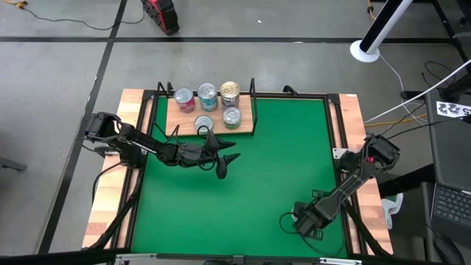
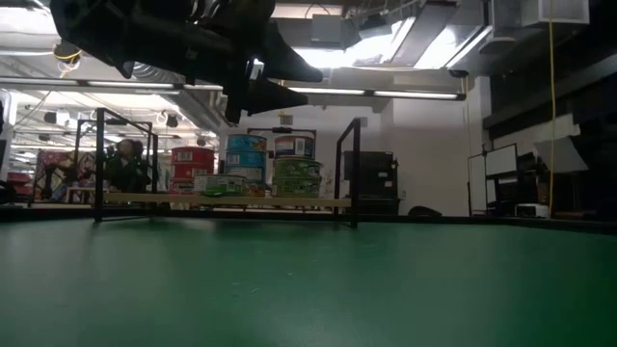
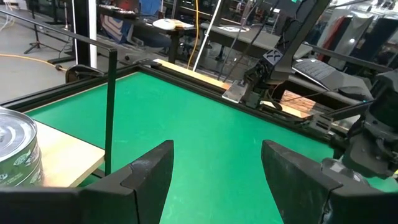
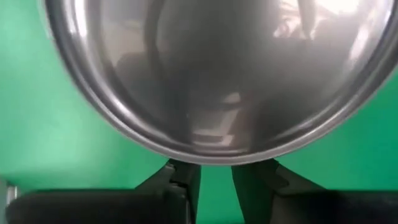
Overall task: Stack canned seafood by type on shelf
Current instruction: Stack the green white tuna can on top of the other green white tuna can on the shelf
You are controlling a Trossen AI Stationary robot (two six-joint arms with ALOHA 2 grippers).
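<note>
The shelf [image 1: 246, 124] is a light wooden board with black uprights at the mat's far side. Several tins stand on it: a red-pink one [image 1: 184, 99], a blue-teal one [image 1: 207, 96], a gold-topped one [image 1: 230, 91] and two nearer ones [image 1: 231, 116] [image 1: 204, 125]. In the low view some are stacked two high [image 2: 247, 154]. My left gripper [image 1: 229, 163] hovers open just near of the shelf, above the mat, holding nothing. My right gripper [image 1: 303, 223] is low at the mat's near right, fingers nearly together. A shiny tin lid [image 4: 217, 68] fills the right wrist view just past the fingertips. My right gripper [image 4: 216, 177] has its fingertips right at the rim of the shiny lid [image 4: 214, 158], which lies on the green mat. Whether the fingertips touch the rim I cannot tell. Part of the tin sits between the fingers.
The green mat [image 1: 287, 154] is framed by a black rail and wooden strips. A black upright [image 3: 111, 112] and a green-labelled tin [image 3: 15, 152] on the board stand close beside my left gripper [image 3: 217, 155]. The right arm's base [image 1: 372, 158] sits at the right edge.
</note>
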